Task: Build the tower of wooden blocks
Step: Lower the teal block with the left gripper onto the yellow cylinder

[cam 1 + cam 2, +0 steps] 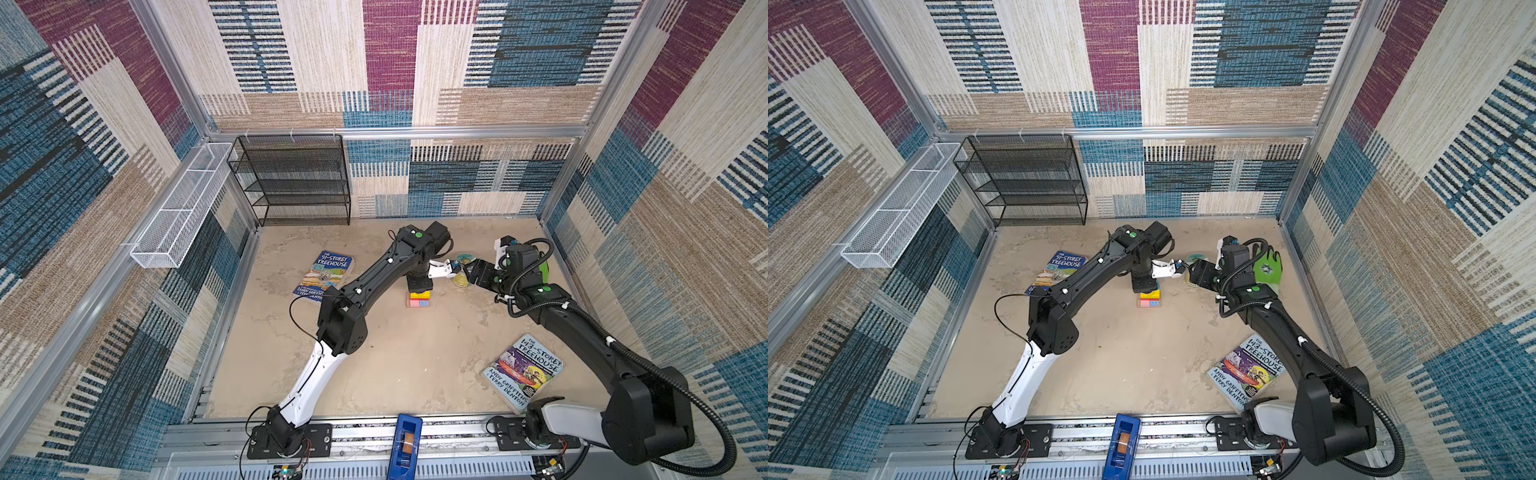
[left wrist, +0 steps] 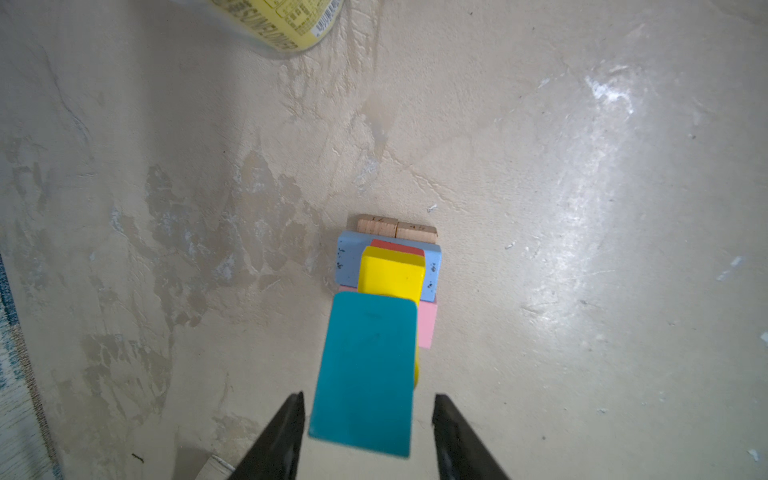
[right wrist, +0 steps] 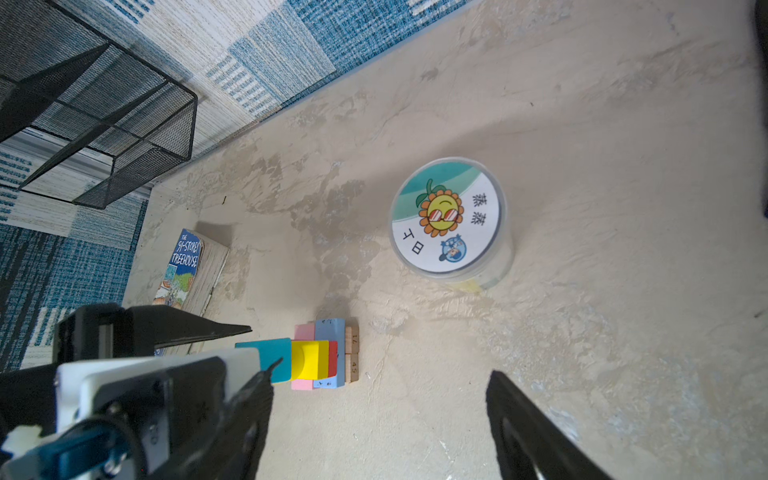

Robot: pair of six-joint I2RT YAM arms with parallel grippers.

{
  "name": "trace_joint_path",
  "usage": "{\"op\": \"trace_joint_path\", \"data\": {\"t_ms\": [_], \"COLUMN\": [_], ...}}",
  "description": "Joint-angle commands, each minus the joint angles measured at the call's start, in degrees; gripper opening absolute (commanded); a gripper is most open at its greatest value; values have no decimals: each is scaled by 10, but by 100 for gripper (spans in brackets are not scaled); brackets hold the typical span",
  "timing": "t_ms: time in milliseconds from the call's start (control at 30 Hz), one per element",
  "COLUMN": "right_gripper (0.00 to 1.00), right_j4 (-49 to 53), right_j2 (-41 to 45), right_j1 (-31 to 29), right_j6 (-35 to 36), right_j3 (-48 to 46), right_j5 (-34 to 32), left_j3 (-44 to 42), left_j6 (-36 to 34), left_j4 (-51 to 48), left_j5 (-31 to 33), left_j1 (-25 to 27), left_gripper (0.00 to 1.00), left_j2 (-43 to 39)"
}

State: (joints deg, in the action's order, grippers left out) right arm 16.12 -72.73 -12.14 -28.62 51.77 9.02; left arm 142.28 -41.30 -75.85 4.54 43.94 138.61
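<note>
Nearest, one of two books [image 1: 523, 372] lies at 5 o'clock on the desk [image 1: 415, 365]. At centre stands the tower [image 1: 419, 299]: two plain slabs [image 2: 376, 226], four coloured blocks [image 2: 392, 274] and one teal roof [image 2: 365, 374], with the left end effector [image 2: 368, 397] spread clear on either side of the roof. Beyond, at 1 o'clock, the right end effector [image 3: 386, 368] gapes empty near one jar [image 3: 446, 216].

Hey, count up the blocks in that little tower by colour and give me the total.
Plain wood blocks: 2
Pink block: 1
Light blue block: 1
Red block: 1
Yellow blocks: 2
Teal block: 1
Total: 8
</note>
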Motion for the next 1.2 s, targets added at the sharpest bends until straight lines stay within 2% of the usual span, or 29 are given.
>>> {"op": "trace_joint_path", "data": {"t_ms": [0, 1167], "right_gripper": [82, 82], "right_j4": [-17, -17], "right_j2": [1, 4], "right_j1": [0, 0], "right_j6": [-6, -8], "right_j3": [-1, -6], "right_j5": [6, 2], "left_j3": [-2, -9], "left_j6": [-4, 0], "left_j4": [1, 11], "left_j5": [-3, 4], "left_j1": [1, 4], "left_gripper": [55, 49], "left_j2": [0, 7]}}
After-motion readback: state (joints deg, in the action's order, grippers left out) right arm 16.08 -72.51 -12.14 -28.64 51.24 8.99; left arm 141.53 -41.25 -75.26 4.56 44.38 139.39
